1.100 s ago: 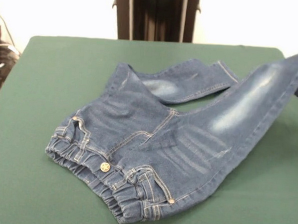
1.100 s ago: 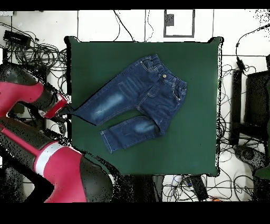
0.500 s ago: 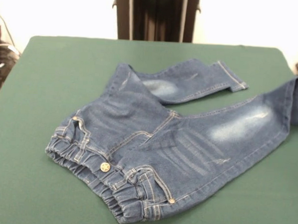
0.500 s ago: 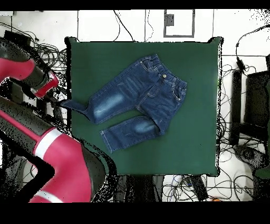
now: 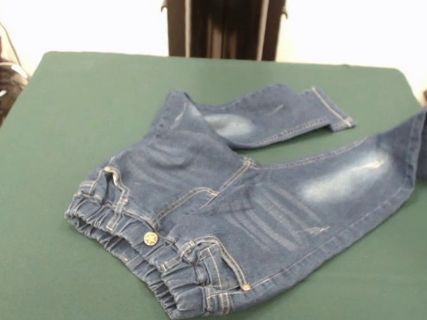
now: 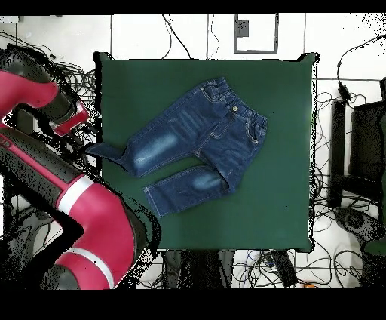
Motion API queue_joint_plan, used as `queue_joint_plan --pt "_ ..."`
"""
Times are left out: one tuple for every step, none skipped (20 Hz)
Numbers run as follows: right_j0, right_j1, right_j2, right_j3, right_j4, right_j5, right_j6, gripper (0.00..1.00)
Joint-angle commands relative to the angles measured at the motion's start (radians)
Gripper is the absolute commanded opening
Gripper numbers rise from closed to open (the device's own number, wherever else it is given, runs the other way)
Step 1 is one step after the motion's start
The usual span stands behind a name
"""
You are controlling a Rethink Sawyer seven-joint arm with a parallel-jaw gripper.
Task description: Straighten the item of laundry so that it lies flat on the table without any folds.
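1. Arm (image 6: 53,151), red and black, shows only in the overhead view, off the table's left edge; the front view has none of it
2. Its gripper (image 6: 81,140) is near the cuff that hangs over that edge; I cannot tell if the claw is spread or pressed together
3. One pair of jeans (image 5: 247,205) lies on the one green table (image 5: 80,103), spread toward its middle, waistband to the right in the overhead view
4. Two legs: one reaches past the table's edge, the other lies wholly on the top
5. Front view shows one brass star button (image 5: 150,238) on the gathered waistband and two whitish thigh patches
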Motion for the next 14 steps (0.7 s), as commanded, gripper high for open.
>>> queue_joint_plan --pt "0.02 0.033 0.067 -0.067 0.008 -0.065 0.304 1.0" --pt "0.016 0.014 0.049 -0.047 0.038 -0.063 0.288 1.0" --pt "0.008 -0.033 0.004 0.013 0.104 -0.047 0.246 1.0" --pt "-0.008 -0.105 -0.059 0.116 0.177 0.004 0.183 1.0" --pt "-0.029 -0.191 -0.103 0.232 0.232 0.077 0.111 1.0" --pt "-0.051 -0.276 -0.147 0.348 0.287 0.15 0.04 1.0" --pt "-0.073 -0.345 -0.161 0.435 0.32 0.189 -0.039 1.0" --pt "-0.097 -0.41 -0.164 0.519 0.341 0.232 -0.119 1.0" --pt "-0.125 -0.467 -0.156 0.601 0.346 0.278 -0.2 1.0" --pt "-0.157 -0.524 -0.141 0.684 0.349 0.322 -0.286 1.0" --pt "-0.195 -0.573 -0.112 0.766 0.34 0.378 -0.365 1.0" --pt "-0.232 -0.623 -0.083 0.848 0.33 0.434 -0.444 1.0" --pt "-0.273 -0.668 -0.048 0.924 0.321 0.49 -0.521 1.0" --pt "-0.317 -0.704 -0.006 0.993 0.308 0.542 -0.586 1.0"
